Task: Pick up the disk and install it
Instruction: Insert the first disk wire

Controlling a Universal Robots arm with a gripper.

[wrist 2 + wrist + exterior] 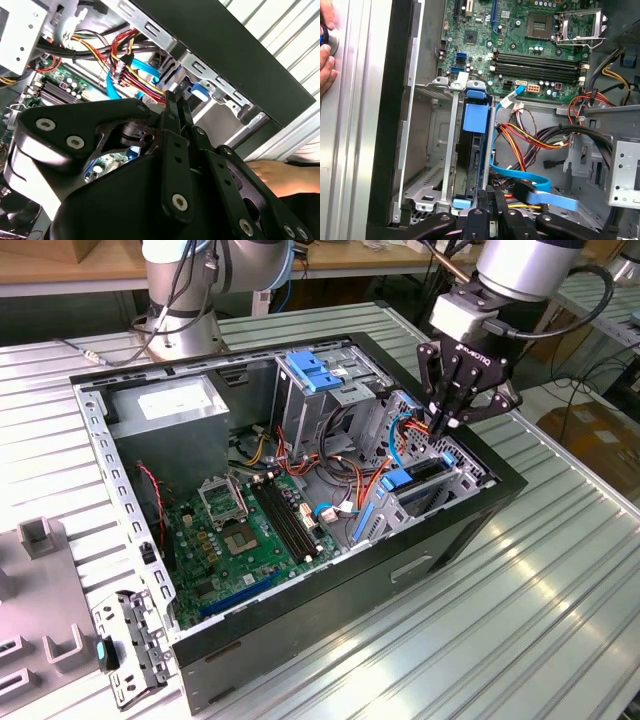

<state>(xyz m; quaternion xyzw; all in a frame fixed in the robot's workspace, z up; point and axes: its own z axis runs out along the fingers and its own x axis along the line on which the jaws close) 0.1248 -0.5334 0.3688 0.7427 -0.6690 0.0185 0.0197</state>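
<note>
The disk [475, 117] stands on edge inside the drive cage [427, 150] at the case's front corner, and its blue side rail shows along its edge. In the exterior view the disk [422, 472] sits low in that cage on the exterior view's right. My gripper [443, 426] hangs just above the cage with its black fingers nearly together and most likely something between them. In the first wrist view my gripper [491, 194] is right beside the disk's near end; I cannot tell whether it touches. Orange and blue cables lie past my gripper [177, 100] in the second wrist view.
The open black computer case [480, 510] lies on a ribbed metal table [520, 620]. Inside are a green motherboard [250, 530], a grey box with a white sticker [170, 405], a light-blue bracket [315, 370] and loose cables [530, 135]. A person's hand [326, 50] rests outside the case.
</note>
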